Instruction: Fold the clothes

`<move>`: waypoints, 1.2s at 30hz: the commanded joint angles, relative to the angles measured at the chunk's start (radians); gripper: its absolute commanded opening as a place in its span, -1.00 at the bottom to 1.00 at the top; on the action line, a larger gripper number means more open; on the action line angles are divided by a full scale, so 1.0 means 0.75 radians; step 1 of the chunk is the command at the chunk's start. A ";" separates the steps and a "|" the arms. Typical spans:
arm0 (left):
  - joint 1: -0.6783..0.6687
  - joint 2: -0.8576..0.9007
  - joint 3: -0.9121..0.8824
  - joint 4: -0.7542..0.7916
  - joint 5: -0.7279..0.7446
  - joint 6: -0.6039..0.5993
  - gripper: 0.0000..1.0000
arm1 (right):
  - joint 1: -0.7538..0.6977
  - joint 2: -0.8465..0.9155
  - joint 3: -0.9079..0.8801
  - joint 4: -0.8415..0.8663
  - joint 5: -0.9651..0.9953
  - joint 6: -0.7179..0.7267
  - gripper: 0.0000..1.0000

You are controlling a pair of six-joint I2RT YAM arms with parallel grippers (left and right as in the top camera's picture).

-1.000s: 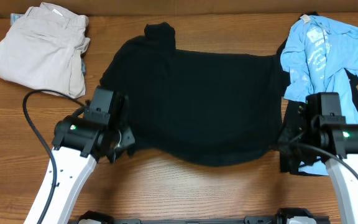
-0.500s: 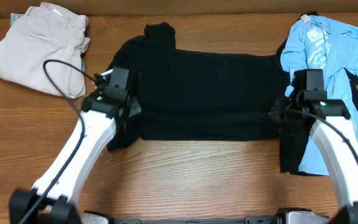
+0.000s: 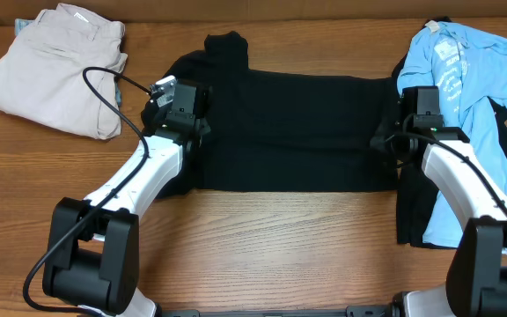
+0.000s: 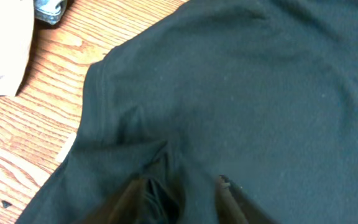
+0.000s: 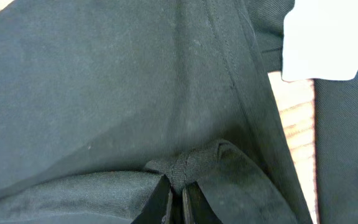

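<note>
The left arm (image 3: 139, 172) and the right arm (image 3: 451, 172) are white tubes with big black joints (image 3: 91, 255). A thin black cable (image 3: 85, 81) loops off the left one. The right gripper (image 5: 176, 202) has dark, flat fingers (image 5: 165, 200).

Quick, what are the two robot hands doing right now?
Left gripper: open, black T-shirt cloth lying between its fingers.
Right gripper: shut, pinching the black T-shirt.

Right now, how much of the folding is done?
Done: the black T-shirt looks folded up once, its bottom edge straight. In hand: the right gripper pinches its cloth; the left gripper looks parted over it. Left: further folds, then the light blue tee and the black garment beneath it.
</note>
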State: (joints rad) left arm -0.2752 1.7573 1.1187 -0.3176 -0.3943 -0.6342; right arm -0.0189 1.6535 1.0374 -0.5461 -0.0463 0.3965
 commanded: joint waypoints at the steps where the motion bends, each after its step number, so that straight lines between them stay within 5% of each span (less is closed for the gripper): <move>1: -0.008 0.018 0.003 0.019 -0.051 0.011 -0.02 | -0.005 0.042 0.002 0.045 0.015 -0.015 -0.70; 5: -0.007 0.015 0.009 0.046 -0.105 0.143 0.49 | -0.005 0.057 0.003 0.076 0.015 -0.015 0.42; 7: -0.007 -0.002 0.035 0.026 -0.104 0.263 0.88 | -0.009 0.049 0.014 0.064 0.015 -0.015 0.61; 8: -0.007 -0.017 0.059 -0.014 -0.102 0.303 1.00 | -0.013 0.042 0.024 0.047 0.012 -0.015 0.65; 18: -0.007 -0.287 0.438 -0.764 0.095 0.326 0.99 | -0.021 -0.244 0.135 -0.336 -0.145 -0.003 0.69; 24: -0.007 -0.343 0.359 -1.080 0.168 0.099 0.99 | -0.020 -0.277 0.087 -0.565 -0.115 0.001 0.69; 36: -0.006 -0.343 -0.228 -0.828 0.208 -0.063 0.99 | -0.020 -0.272 -0.200 -0.361 -0.108 -0.006 0.69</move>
State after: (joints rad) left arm -0.2752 1.5009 1.0103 -0.9794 -0.2276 -0.6304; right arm -0.0303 1.4483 0.9028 -0.8349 -0.1307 0.3923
